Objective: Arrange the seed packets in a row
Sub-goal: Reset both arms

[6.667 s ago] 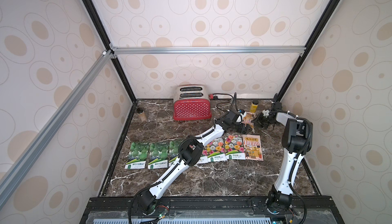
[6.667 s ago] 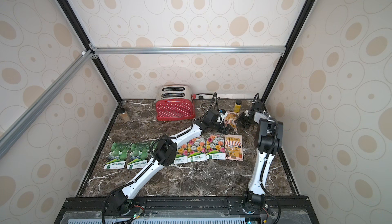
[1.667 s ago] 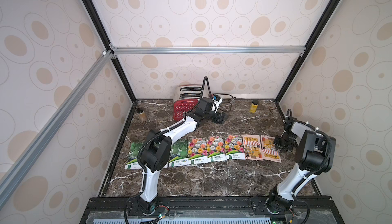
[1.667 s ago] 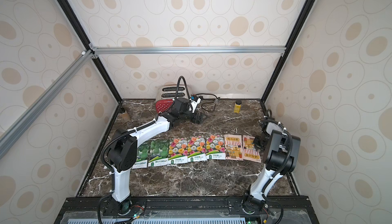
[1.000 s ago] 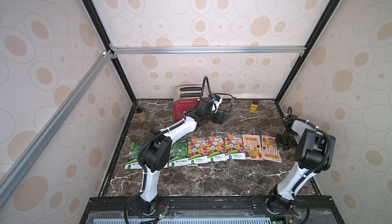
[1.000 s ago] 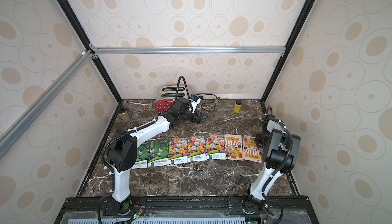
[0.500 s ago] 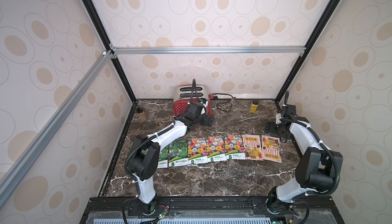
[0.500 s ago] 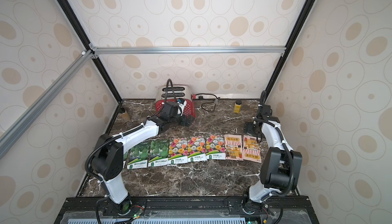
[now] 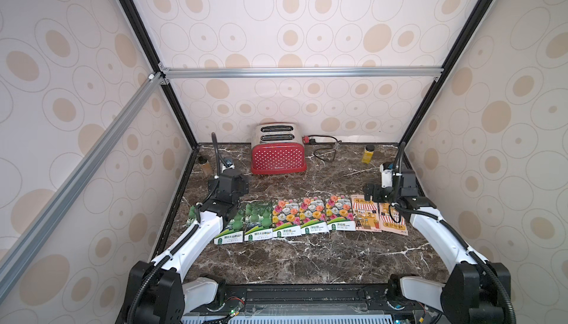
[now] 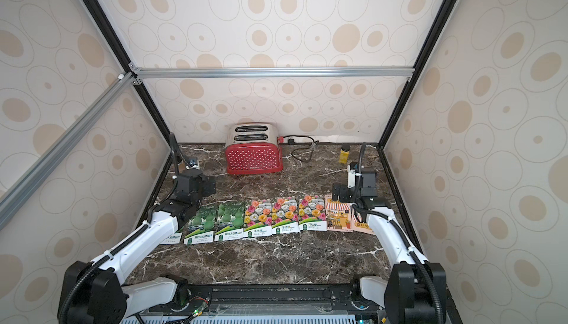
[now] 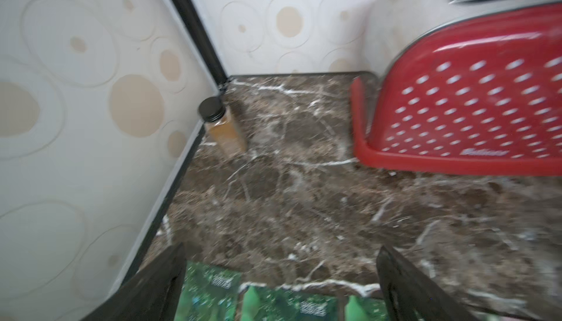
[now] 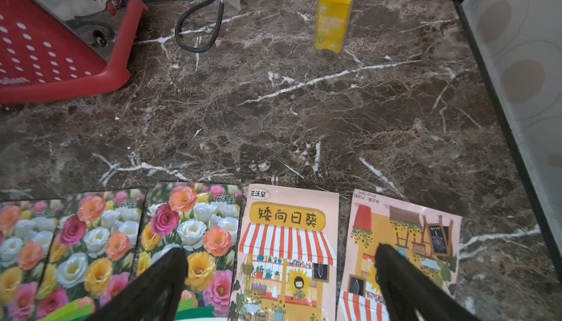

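Observation:
The seed packets lie flat in one row across the marble table. From the left come green gourd-print packets, the end one mostly under my left arm. Then come three flower-print packets and two peach shop-print packets. My left gripper hovers open over the far edge of the green packets, holding nothing. My right gripper hovers open above the peach packets and is empty.
A red toaster stands at the back middle with its black cord trailing right. A yellow spice jar is at the back right and a brown jar in the back left corner. Walls close in both sides.
My right gripper opened, left the last peach packet at the row's right end and lifted back. My left arm swung from the toaster's right side to over the green packets.

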